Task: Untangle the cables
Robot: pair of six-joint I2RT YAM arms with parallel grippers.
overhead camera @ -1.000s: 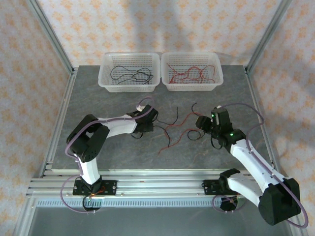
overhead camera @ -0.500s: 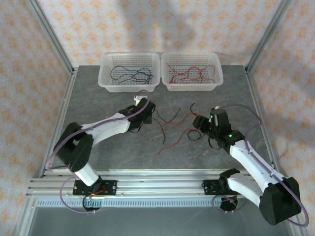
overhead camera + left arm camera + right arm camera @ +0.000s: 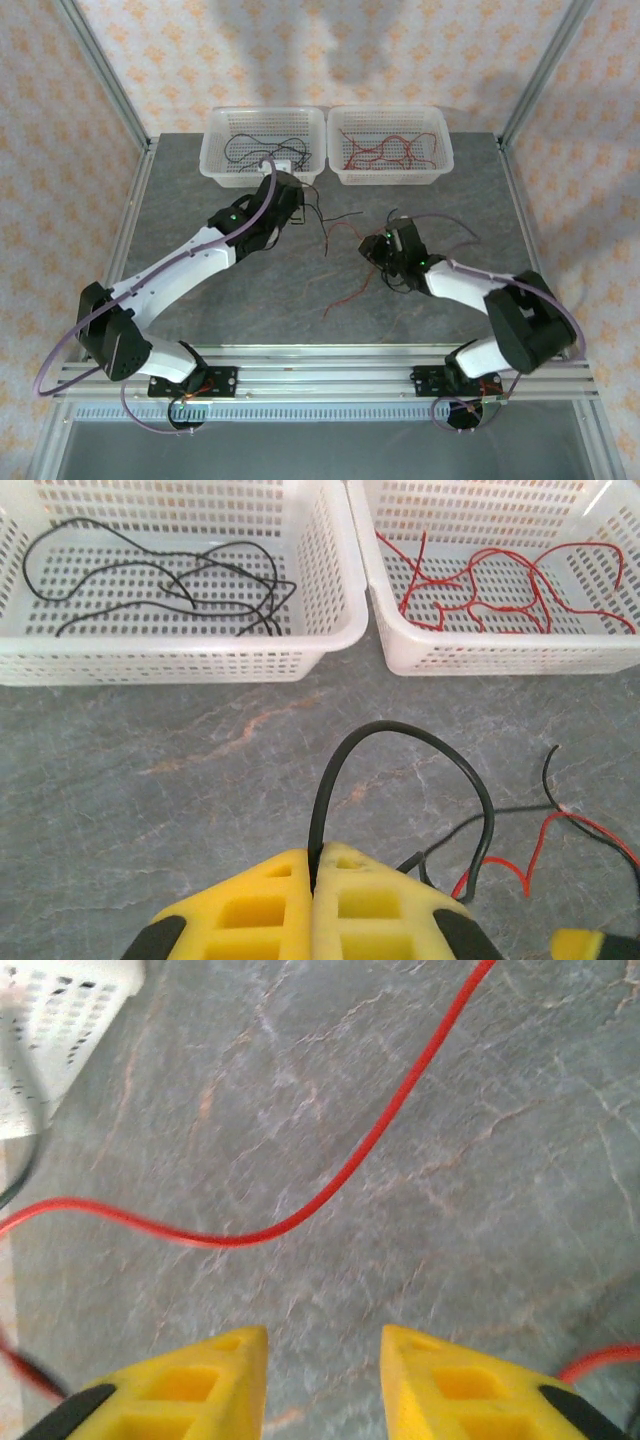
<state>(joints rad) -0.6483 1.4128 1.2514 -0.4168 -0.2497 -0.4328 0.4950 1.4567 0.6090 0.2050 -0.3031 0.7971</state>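
Observation:
My left gripper (image 3: 322,855) is shut on a black cable (image 3: 400,735) that arches up from the pinch and drops to the right, where it meets a red cable (image 3: 545,830) on the table. From above, the left gripper (image 3: 285,205) sits just in front of the left basket. Thin black and red cables (image 3: 335,225) trail between the two arms, and one red cable (image 3: 345,298) runs toward the front. My right gripper (image 3: 325,1345) is open low over the table, nothing between its fingers, with a red cable (image 3: 330,1190) curving just ahead of it. In the overhead view the right gripper (image 3: 375,248) is mid-table.
Two white mesh baskets stand at the back. The left basket (image 3: 215,172) holds black cables (image 3: 170,580); the right basket (image 3: 390,180) holds red cables (image 3: 490,580). Metal frame posts (image 3: 120,110) bound the grey table (image 3: 200,300).
The left arm has stretched away toward the baskets, carrying the black cable with it. The right gripper has slid left toward the table's middle and its jaws have narrowed.

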